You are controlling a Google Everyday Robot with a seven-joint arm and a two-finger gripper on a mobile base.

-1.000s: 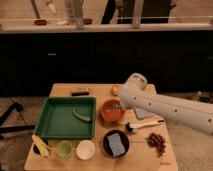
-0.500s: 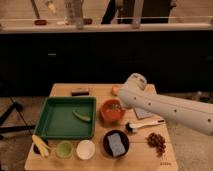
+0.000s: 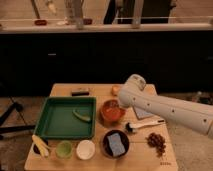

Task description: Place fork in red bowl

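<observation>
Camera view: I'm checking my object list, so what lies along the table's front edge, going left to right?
Yellow corn cob → small green cup → small white bowl → dark bowl holding a grey-blue sponge → brown cluster. The gripper is farther back, over the red bowl.

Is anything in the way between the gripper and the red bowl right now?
Nothing visible. The gripper hangs right over the far rim of the red bowl; the green tray and the dark bowl sit beside it, not between. I can't make out the fork.
</observation>
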